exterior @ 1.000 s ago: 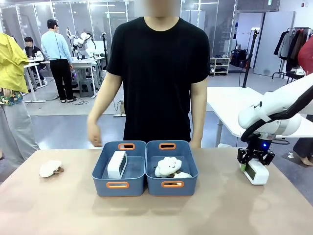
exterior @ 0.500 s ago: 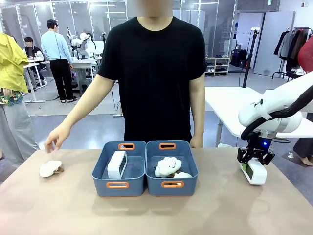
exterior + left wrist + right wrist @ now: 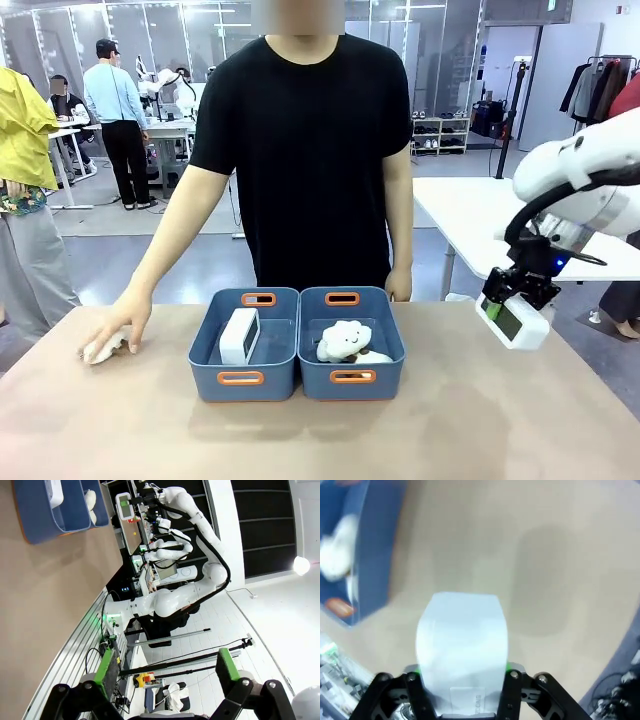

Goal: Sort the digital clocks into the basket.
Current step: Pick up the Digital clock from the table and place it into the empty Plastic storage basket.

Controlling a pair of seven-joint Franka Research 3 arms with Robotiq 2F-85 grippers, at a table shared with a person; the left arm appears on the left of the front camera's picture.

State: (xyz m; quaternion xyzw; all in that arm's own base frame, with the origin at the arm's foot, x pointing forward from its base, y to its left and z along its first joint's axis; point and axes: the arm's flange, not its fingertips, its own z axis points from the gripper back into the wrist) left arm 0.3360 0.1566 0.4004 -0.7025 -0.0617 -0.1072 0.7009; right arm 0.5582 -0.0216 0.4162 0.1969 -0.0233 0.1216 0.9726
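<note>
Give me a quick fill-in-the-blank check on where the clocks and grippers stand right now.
The right gripper is ____ on the lifted digital clock.
The left basket contains exactly ____ digital clock.
The right basket holds a white ____-shaped soft toy.
The left gripper has its fingers ____.
Missing words: shut; one; cloud; open.

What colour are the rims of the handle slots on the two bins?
Orange rims on blue bins; the front view shows them best.
</note>
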